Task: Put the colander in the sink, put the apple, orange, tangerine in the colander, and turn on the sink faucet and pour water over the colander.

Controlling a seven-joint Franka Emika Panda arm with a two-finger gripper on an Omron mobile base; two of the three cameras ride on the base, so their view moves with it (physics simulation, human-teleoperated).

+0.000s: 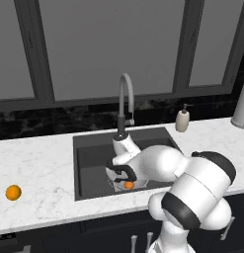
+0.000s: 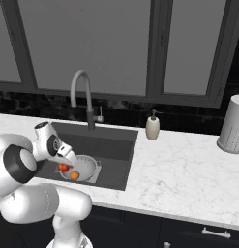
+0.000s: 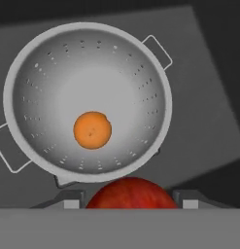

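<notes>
Pincer (image 3: 127, 202) grips the apple (image 3: 129, 193): in your hand view the red fruit sits bottom centre between the two dark finger tips (image 3: 190, 199), jaws closed on its sides. In your right base view the pincer (image 2: 64, 163) is left of centre, low over the sink (image 2: 111, 145), apple (image 2: 63, 167) just showing under the hand.

Colander (image 3: 87, 99) fills the upper left of your hand view, upright, one handle at upper right and the other at lower left. It stands on the lighter grey patch of the sink floor. Tangerine (image 3: 92, 130) lies inside the bowl, slightly below its centre. Apple is held at the colander's near rim, above it, not inside the bowl.

Your right base view has the colander (image 2: 88, 167) in the lower left part of the basin with the tangerine (image 2: 74, 175) in it. In your left base view the arm covers most of the colander (image 1: 112, 178); tangerine (image 1: 129, 185) is visible at centre.

Orange (image 1: 13, 192) sits alone on the white marble surface (image 1: 39, 163), far left of your left base view, well apart from the sink (image 1: 94, 158).

Sink faucet (image 1: 125, 101) stands at the back edge of the basin, spout arched toward it. Soap dispenser (image 1: 182, 119) stands right of the faucet on the surface.
</notes>
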